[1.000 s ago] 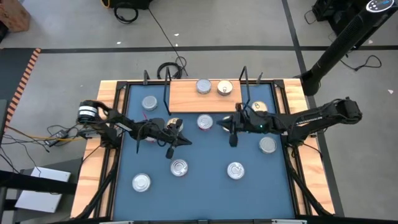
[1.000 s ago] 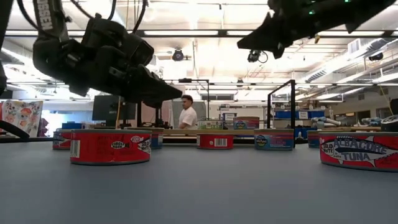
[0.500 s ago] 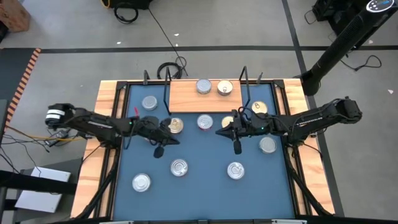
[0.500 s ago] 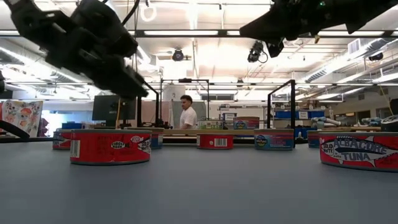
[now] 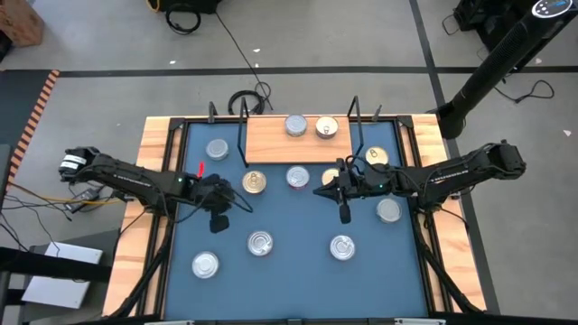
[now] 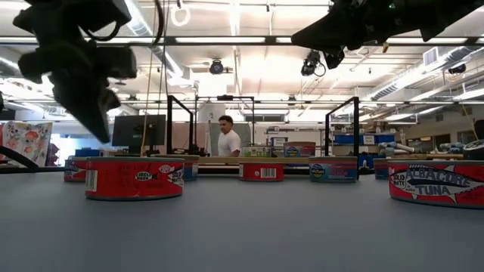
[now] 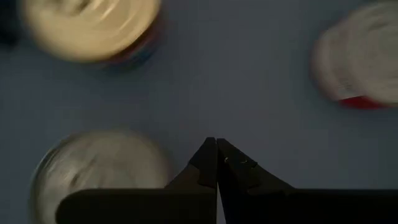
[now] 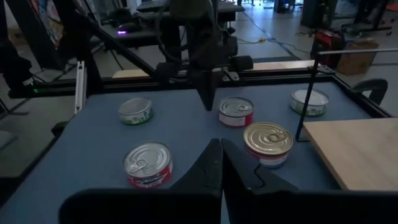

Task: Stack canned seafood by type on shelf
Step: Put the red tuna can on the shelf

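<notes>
Two tins, silver [image 5: 295, 125] and gold [image 5: 326, 127], stand on the light wooden shelf [image 5: 271, 144] at the table's far side. Several more tins stand on the blue table, among them a gold one [image 5: 256, 182] and a silver one [image 5: 260, 243]. My left gripper [image 5: 219, 223] is shut and empty, pointing down above the table between those two; it also shows in the left wrist view [image 7: 216, 158]. My right gripper [image 5: 344, 215] is shut and empty above the table's middle, near a silver, red-sided tin [image 5: 297, 177]; it also shows in the right wrist view [image 8: 221, 149].
Black wire uprights [image 5: 242, 135] stand at the shelf's ends. Other tins stand at the far left [image 5: 217, 149], near left [image 5: 206, 264], near middle [image 5: 341, 246] and right [image 5: 388, 210] [image 5: 375, 156]. Bare blue table lies along the near edge. A person [image 6: 227, 140] stands far behind the table.
My left gripper has drawn back from beside the gold tin toward the table's left edge, has sunk a little and has tipped until its fingers point down. The gold tin stays on the table, now uncovered. My right gripper has shifted slightly toward the near edge.
</notes>
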You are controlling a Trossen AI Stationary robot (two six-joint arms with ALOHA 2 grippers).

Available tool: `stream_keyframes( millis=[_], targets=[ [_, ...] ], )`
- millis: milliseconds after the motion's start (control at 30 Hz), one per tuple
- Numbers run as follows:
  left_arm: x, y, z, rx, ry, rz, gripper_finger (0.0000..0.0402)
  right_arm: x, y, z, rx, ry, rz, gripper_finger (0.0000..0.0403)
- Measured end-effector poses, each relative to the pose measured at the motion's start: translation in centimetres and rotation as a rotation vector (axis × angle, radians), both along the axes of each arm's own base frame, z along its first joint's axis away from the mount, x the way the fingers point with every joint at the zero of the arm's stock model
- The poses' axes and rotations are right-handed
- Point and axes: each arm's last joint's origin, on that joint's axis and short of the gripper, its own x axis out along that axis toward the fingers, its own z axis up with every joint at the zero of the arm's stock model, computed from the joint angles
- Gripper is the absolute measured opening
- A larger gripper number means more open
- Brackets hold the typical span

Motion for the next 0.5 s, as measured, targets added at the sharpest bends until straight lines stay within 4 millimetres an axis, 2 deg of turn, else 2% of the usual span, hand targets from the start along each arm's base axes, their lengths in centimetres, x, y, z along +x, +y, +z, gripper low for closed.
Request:
stream_keyframes(
  millis=[200, 367, 500],
  targets=[
    [-0.9, 0.4, -0.3, 0.095, 0.073, 0.136, 0.0028, 0.0, 0.0, 0.1, -0.050, -0.008, 0.010, 0.0010],
    [-0.6, 0.5, -0.4, 0.118, 0.058, 0.140, 0.0070, 0.0, 0.0, 0.1, -0.053, -0.007, 0.011, 0.0010],
    [-0.1, 0.4, -1.2, 0.132, 0.102, 0.118, 0.0089, 0.0, 0.0, 0.1, -0.053, -0.007, 0.011, 0.0010]
  ],
)
